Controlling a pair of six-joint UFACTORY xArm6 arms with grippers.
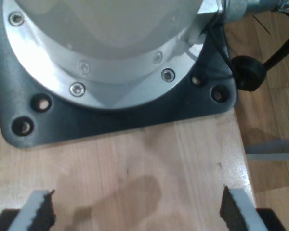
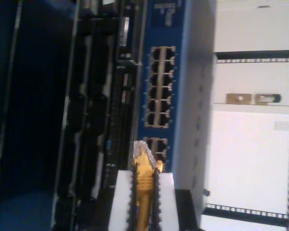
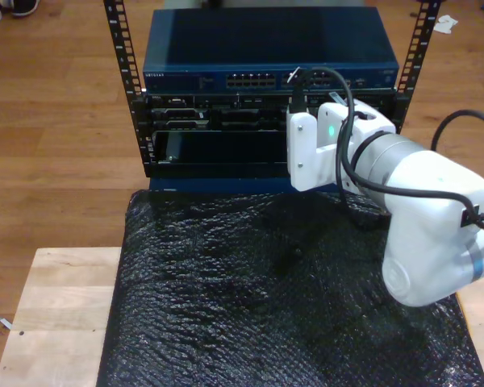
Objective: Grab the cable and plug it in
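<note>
Clamped between the white pads of my second gripper (image 2: 143, 202) is the cable (image 2: 143, 190), yellow-orange, its clear yellowish plug (image 2: 143, 153) poking out past the fingertips. Just beyond the plug, at twelve o'clock from it, sits the blue network switch (image 2: 164, 96) with its block of ports (image 2: 162, 86); the plug tip is near the closest pair of ports, whether touching I cannot tell. My first gripper (image 1: 137, 207) hangs with jaws spread wide over a bare wooden tabletop (image 1: 135, 159), a grey arm base plate (image 1: 111, 115) beyond it.
</note>
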